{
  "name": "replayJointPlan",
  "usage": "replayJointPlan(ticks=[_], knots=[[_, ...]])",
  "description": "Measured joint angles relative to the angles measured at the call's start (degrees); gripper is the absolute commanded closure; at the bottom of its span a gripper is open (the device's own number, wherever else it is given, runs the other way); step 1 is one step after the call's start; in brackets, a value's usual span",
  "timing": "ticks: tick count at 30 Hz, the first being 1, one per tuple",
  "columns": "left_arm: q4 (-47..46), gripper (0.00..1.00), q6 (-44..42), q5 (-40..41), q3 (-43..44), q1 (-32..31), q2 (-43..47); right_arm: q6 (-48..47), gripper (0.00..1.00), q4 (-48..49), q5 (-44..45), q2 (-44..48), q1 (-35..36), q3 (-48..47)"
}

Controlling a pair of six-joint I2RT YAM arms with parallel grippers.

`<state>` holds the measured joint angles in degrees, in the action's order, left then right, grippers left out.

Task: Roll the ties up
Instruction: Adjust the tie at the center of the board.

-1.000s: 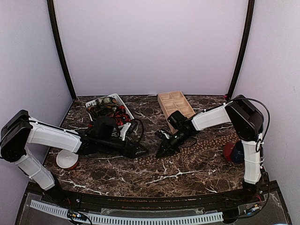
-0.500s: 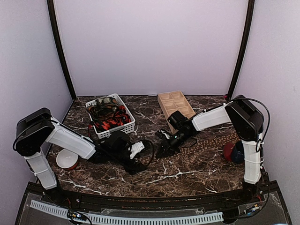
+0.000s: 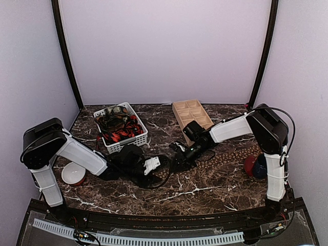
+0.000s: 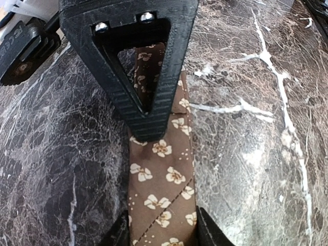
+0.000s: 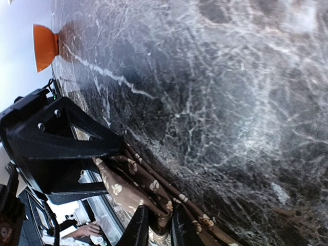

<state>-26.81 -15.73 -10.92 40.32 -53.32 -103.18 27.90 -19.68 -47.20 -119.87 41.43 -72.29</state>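
Note:
A brown tie (image 3: 220,158) with cream flowers lies diagonally across the marble table, from the right side toward the middle. My left gripper (image 3: 161,168) is low over its near end. In the left wrist view the flat tie (image 4: 161,174) runs between the jaws of the left gripper (image 4: 161,231). Both fingers stand at its edges and the cloth is not squeezed. My right gripper (image 3: 179,158) sits just beyond on the same end. In the right wrist view a bunched fold of the tie (image 5: 148,179) fills the narrow gap of the right gripper (image 5: 159,225). More ties (image 3: 120,134), red and black, fill a basket.
The white basket (image 3: 132,145) stands at the back left and a wooden divided tray (image 3: 192,115) at the back centre. A white bowl (image 3: 73,174) sits near the left arm's base. A red and blue bowl (image 3: 256,166) sits by the right arm's base.
The left arm has come down onto the tie's end, and its jaws have narrowed around the tie. The right gripper stays put, its jaws slightly looser.

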Motion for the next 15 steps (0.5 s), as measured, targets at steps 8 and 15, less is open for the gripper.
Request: replayJointPlan(ticks=[8,15], knots=[[-0.8,0.29,0.1,-1.7,-1.5,1.1,1.2,0.6,0.95,-0.6,-0.1,0.0,0.1,-0.2],[-1.7,0.32,4.9,-2.3,-7.5,1.4,5.7,-0.5,0.97,-1.4,0.7,-0.1,0.2,-0.2]])
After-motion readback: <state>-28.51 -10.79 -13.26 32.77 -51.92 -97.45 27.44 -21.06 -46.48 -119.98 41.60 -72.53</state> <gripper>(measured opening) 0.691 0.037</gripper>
